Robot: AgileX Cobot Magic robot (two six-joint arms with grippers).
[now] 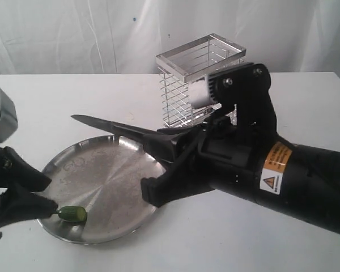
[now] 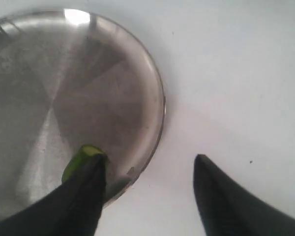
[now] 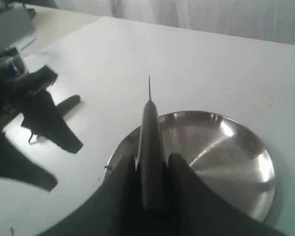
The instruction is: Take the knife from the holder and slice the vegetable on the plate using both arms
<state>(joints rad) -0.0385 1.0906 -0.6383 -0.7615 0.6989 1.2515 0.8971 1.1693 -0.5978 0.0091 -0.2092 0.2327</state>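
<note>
2 arms, 1 knife, 1 vegetable; places given from the plate [image 1: 105, 178].

Item 1, vegetable [image 1: 73, 213]: green cucumber piece lying inside the plate, close to its near-left rim.

Item 2, left gripper [image 2: 151, 160]: jaws spread wide, gripping nothing. 1 finger [image 2: 86, 196] is above the plate, touching nothing; the other stands off the plate, over the table [image 1: 73, 96].

Item 3, right gripper [image 3: 150, 162]: clamped on the knife [image 1: 119, 129] by its handle, blade raised above the plate's far side, tip pointing left, well apart from the cucumber.

Item 4, holder [image 1: 187, 96]: behind the plate, no knife seen in it.

Risks, as judged:
- The cucumber is not pinned. A cut cucumber this near the rim could roll or skid off the plate under the blade.
- A cut made close to a left gripper finger could strike it.

Views compared:
- The left wrist view shows the jaw spread.
- The exterior view alone shows the holder and the blade's height.
- The right wrist view shows the grip on the handle, but the cucumber cannot be made out there.
</note>
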